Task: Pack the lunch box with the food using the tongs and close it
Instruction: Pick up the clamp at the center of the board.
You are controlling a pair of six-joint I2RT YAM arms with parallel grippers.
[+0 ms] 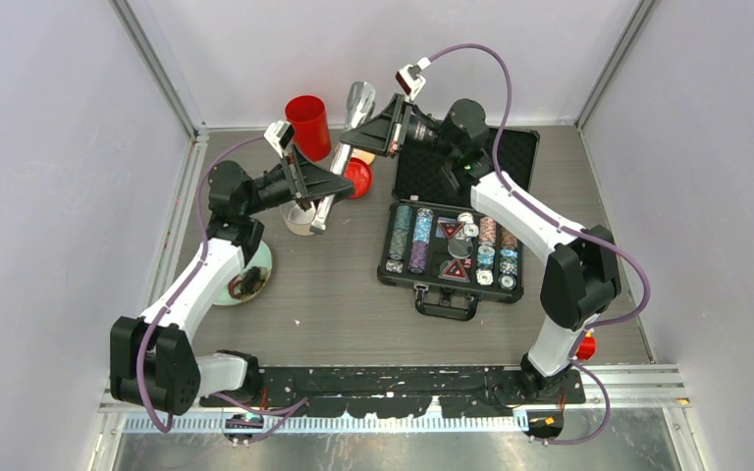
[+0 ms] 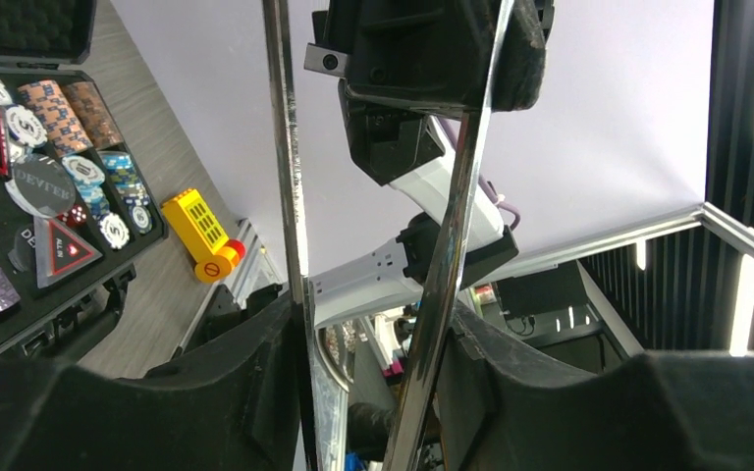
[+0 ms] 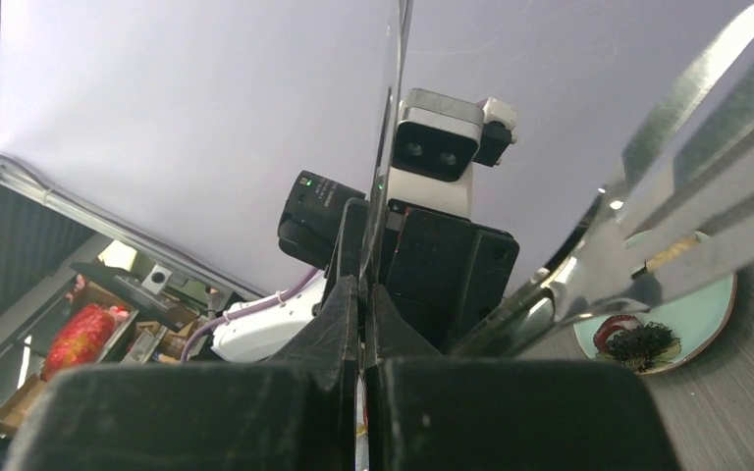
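The silver tongs [image 1: 325,206] slant over the back left of the table, held by both grippers. My left gripper [image 1: 316,186] is part open around them; in the left wrist view both thin arms [image 2: 452,245] run between its fingers [image 2: 255,373], each pressed by a pad. My right gripper [image 1: 371,137] is shut on one tong arm, seen edge-on [image 3: 393,118], near the wide end [image 1: 360,101]. The other arm [image 3: 687,167] crosses the right of that view. The lunch box [image 1: 297,220] sits partly hidden under the left gripper. Dark food [image 1: 247,286] lies on a teal plate [image 1: 263,263].
An open black case of poker chips [image 1: 452,255] fills the centre right. A red cup [image 1: 306,123] and a red round object [image 1: 359,178] stand at the back. A yellow toy [image 2: 201,231] lies by the right arm's base. White walls enclose the table.
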